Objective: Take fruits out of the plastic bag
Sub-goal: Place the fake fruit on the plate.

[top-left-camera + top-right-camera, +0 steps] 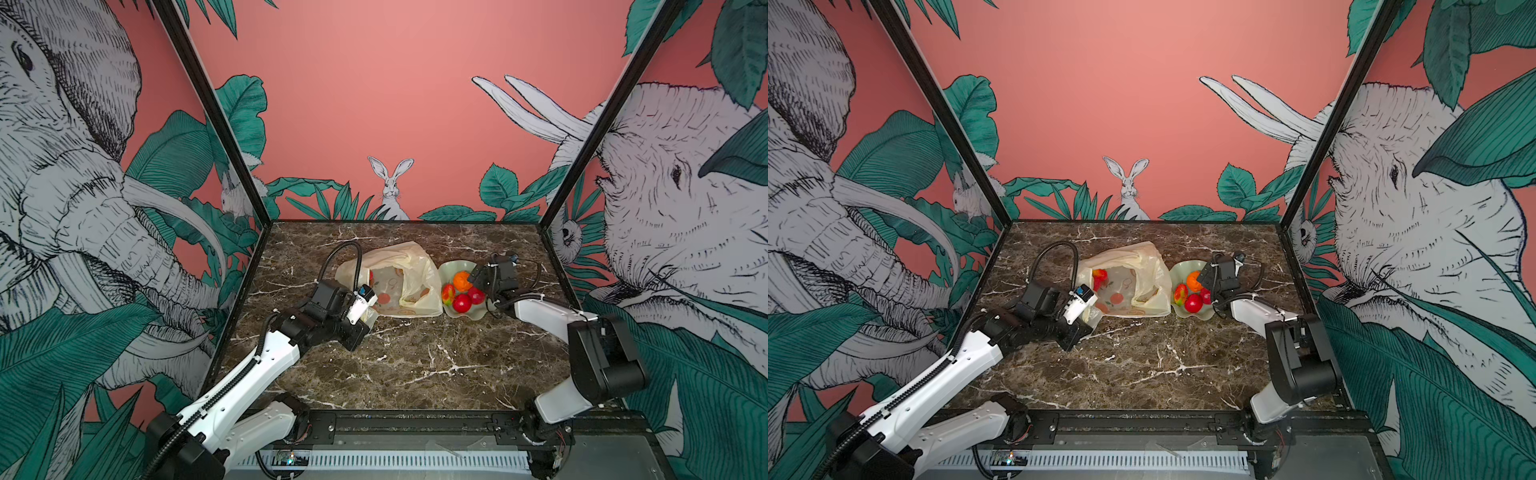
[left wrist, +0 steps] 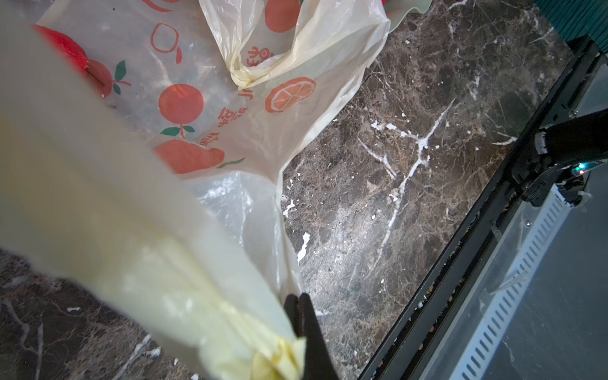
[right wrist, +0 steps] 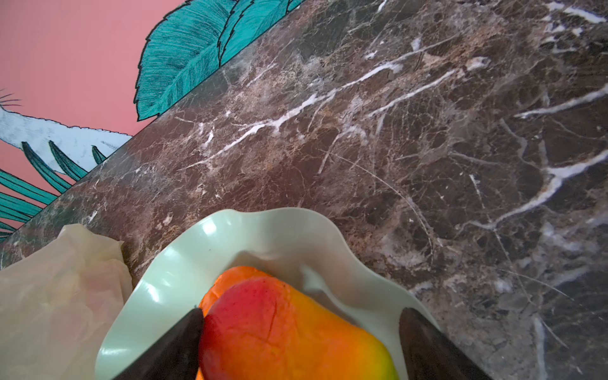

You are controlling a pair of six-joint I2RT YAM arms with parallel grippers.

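Note:
The pale-yellow plastic bag (image 1: 415, 270) (image 1: 1142, 266) lies crumpled on the marble table. My left gripper (image 2: 297, 297) (image 1: 368, 311) is shut on a bunched edge of the bag (image 2: 204, 98). One red fruit (image 2: 62, 46) (image 1: 1099, 277) shows inside it. My right gripper (image 3: 301, 312) (image 1: 473, 282) hangs open over the green dish (image 3: 184, 263). Between its fingers a red-yellow oval fruit (image 3: 289, 329) lies in the dish, touching one finger (image 3: 184, 332) and apart from the other. An orange (image 3: 230, 279) (image 1: 461, 280) sits behind it.
The wavy-rimmed dish (image 1: 451, 266) (image 1: 1183, 266) stands right of the bag, touching it. It also holds two round red fruits (image 1: 462, 303) and a red-yellow fruit (image 1: 448, 292). Black frame posts stand at the table's back corners, and a black rail (image 2: 460, 263) runs along its front edge.

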